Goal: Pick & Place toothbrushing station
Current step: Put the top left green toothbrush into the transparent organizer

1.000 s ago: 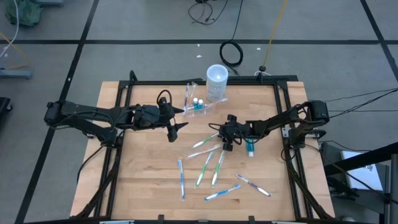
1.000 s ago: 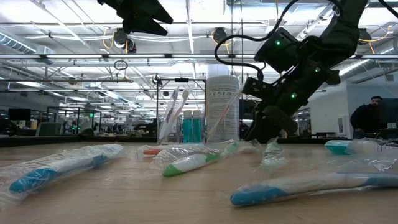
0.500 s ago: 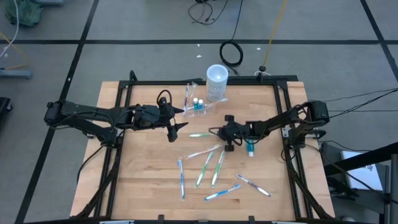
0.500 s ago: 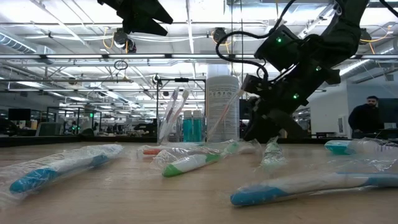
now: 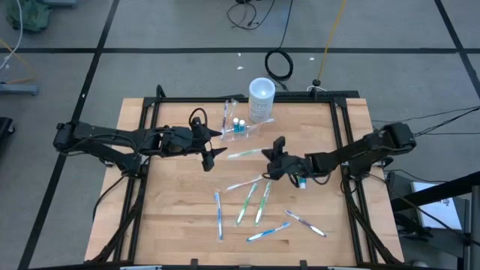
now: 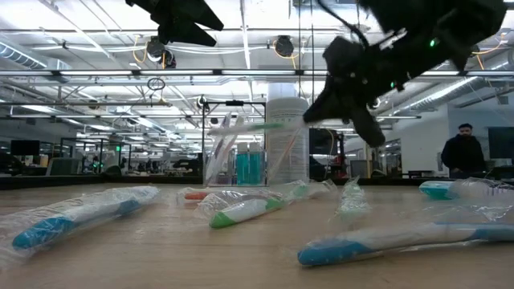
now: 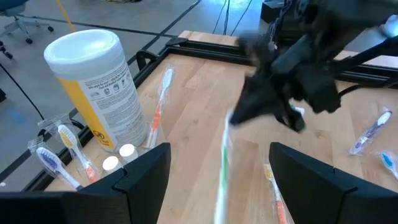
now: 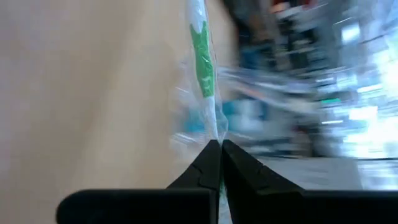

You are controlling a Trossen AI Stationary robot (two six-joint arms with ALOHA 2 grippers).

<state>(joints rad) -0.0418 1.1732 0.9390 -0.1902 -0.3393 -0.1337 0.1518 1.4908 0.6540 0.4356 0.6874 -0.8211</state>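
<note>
The table (image 5: 172,217) is pale wood grain with a black frame. The white canister (image 7: 96,81) carries a yellow label with small black print. One wrapped toothbrush (image 8: 202,68) is white with green; others (image 6: 76,217) lying on the wood are blue and white.

The wrapped green toothbrush (image 8: 202,43) pinched by the right gripper (image 8: 219,155) is smeared by motion in the left wrist view, and its tip is cut off. The room behind it is only streaks. In the low view the right arm (image 6: 418,40) is blurred, its upper part cropped.
</note>
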